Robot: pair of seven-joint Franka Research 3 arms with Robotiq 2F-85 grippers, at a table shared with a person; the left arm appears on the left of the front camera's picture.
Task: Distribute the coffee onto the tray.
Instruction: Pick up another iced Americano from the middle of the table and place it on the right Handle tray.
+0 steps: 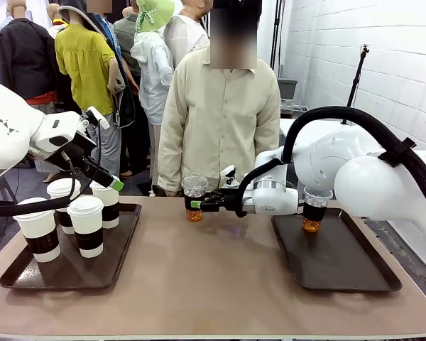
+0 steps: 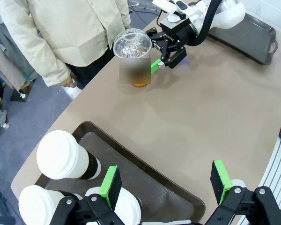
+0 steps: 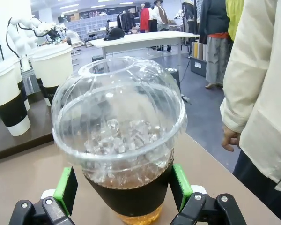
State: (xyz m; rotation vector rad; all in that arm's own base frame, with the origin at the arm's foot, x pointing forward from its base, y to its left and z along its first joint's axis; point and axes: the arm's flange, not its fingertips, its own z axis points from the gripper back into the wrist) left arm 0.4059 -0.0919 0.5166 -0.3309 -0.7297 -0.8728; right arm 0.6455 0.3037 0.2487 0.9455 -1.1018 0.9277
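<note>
Right end effector (image 1: pixel 197 204): sitting at centre frame in the front view, its green pads flanking a clear dome-lidded cup (image 1: pixel 194 195) with jaws spread wide; contact cannot be told.
Left end effector (image 2: pixel 168 180): hanging open over the left tray (image 1: pixel 124 250), gripping nothing.
Paper cups: four lidded white cups (image 1: pixel 86 224) standing on the left tray at lower left.
Second clear cup (image 1: pixel 314 209): resting on the right tray (image 1: pixel 355 273).
Person (image 1: pixel 220 114): standing behind the bench (image 1: pixel 213 284).
</note>
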